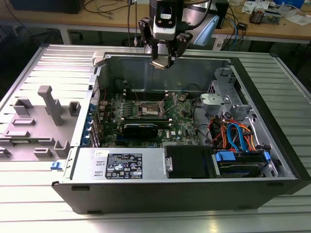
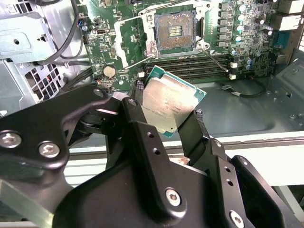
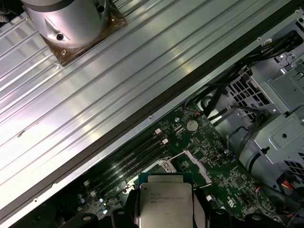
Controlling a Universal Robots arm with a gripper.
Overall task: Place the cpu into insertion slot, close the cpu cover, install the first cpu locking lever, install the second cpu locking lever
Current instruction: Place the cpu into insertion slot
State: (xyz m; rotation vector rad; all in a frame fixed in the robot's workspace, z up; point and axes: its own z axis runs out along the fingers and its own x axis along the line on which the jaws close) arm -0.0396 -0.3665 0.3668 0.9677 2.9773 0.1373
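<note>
My gripper hangs over the rear wall of the open computer case and is shut on the cpu. In the second wrist view the cpu, a silver-grey square on a green edge, sits tilted between the black fingers of the gripper. The first wrist view has the cpu flat in the gripper. The insertion slot lies uncovered on the green board, ahead of and below the chip, also in the exterior view. Thin locking levers stick out beside it. I cannot pick out the cpu cover with certainty.
Long black memory slots lie between chip and socket, a coin battery off to one side. A black card, power supply, drive cage and coloured cables fill the case. A grey fixture plate lies at the exterior view's left.
</note>
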